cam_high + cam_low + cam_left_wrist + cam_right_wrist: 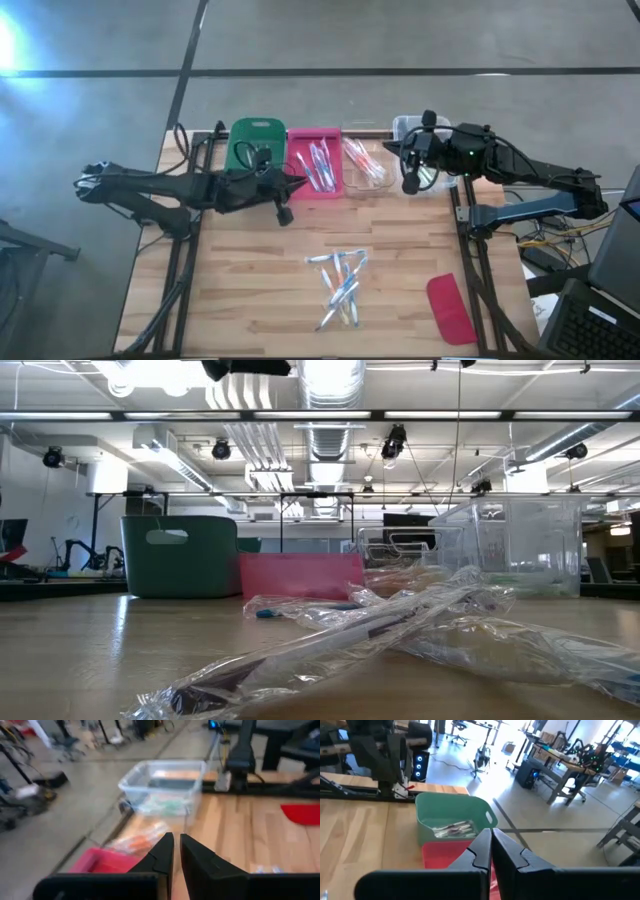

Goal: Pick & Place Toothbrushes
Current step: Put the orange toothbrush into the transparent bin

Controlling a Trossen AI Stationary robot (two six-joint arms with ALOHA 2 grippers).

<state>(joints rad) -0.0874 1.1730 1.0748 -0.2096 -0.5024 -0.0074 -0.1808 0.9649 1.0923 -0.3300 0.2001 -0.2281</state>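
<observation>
Wooden table (250, 290), grey workshop floor beyond; loose toothbrushes (340, 285) centre; left gripper (290, 200) and right gripper (410, 172) clenched, empty.

Matt wooden table (250, 290), glossy crinkled plastic-wrapped toothbrushes (340, 285), clear plastic bin (165, 782).

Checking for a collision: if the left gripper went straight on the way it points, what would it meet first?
Probably the larger clear bin at the right, or the right arm by it; depth is unclear.
</observation>
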